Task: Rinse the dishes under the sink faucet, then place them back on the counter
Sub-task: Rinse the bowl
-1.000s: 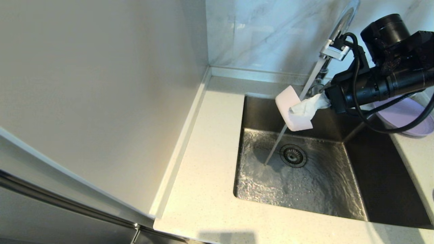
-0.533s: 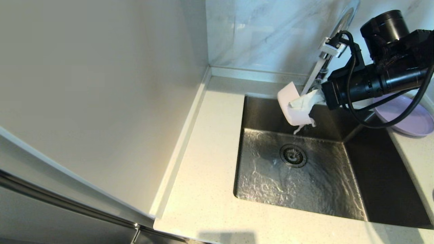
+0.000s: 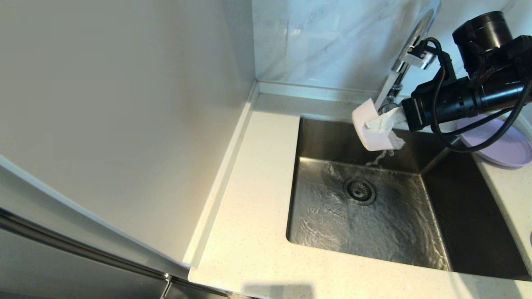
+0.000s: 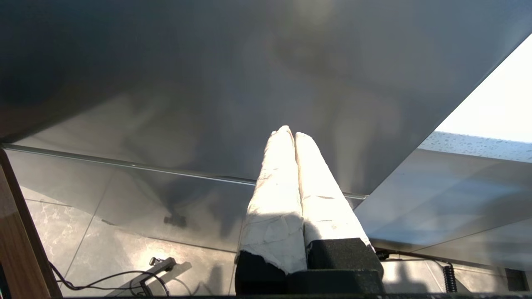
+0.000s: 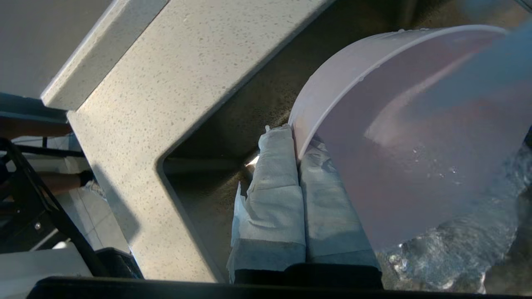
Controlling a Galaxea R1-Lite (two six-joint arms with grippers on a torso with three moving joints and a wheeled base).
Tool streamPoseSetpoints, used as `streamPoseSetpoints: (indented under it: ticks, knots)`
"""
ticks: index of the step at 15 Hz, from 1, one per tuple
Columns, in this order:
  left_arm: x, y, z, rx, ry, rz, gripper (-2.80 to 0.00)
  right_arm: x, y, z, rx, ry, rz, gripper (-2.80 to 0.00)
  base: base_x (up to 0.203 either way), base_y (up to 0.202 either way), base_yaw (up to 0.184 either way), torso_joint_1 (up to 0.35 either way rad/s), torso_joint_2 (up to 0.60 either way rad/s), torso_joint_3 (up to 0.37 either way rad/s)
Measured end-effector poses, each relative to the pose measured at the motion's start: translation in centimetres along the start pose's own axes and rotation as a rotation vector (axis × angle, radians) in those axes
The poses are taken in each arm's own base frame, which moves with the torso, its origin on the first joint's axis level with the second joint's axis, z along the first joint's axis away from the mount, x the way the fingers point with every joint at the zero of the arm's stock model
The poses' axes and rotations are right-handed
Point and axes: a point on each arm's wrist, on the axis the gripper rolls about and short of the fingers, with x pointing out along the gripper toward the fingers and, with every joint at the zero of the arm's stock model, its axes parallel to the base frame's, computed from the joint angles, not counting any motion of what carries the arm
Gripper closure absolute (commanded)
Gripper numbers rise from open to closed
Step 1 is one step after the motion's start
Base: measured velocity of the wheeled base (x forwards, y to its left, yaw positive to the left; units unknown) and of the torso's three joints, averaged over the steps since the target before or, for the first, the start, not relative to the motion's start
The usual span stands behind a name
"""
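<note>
My right gripper [image 3: 384,124] is shut on the rim of the pale pink cup [image 3: 372,133], held tilted over the back of the steel sink [image 3: 365,232], right under the chrome faucet [image 3: 409,45]. Water dribbles off the cup into the basin near the drain strainer [image 3: 360,191]. In the right wrist view the wrapped fingers [image 5: 274,182] pinch the cup [image 5: 415,124] wall, one finger inside it. The lavender plate [image 3: 505,143] rests on the counter [image 3: 505,195] right of the sink, partly hidden by my arm. The white bowl is out of view. My left gripper [image 4: 289,135] is shut and empty, parked low beside a cabinet.
Off-white speckled counter [image 3: 253,216] runs left and front of the sink, with a raised rim along the wall. A tall pale cabinet panel [image 3: 116,116] stands on the left. Rippling water covers the sink floor.
The right gripper carried the cup to the right, closer under the spout. The straight stream that fell to the sink floor is gone; water now only dribbles off the cup.
</note>
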Motion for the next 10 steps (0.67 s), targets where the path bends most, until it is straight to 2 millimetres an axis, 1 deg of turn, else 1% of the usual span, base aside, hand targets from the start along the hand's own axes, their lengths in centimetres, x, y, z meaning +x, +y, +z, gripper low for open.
streamPoseSetpoints:
  ticks: [7, 10]
  knots:
    - [0.0, 0.0, 0.0, 0.0, 0.0, 0.0, 0.0, -2.0, -2.6, -1.0, 0.075, -0.006, -0.077, 0.0, 0.0, 0.0, 0.0, 0.0, 0.0, 0.0]
    - [0.0, 0.0, 0.0, 0.0, 0.0, 0.001, 0.0, -3.1, -3.5, -1.5, 0.106, -0.021, -0.065, 0.0, 0.0, 0.0, 0.0, 0.0, 0.0, 0.0]
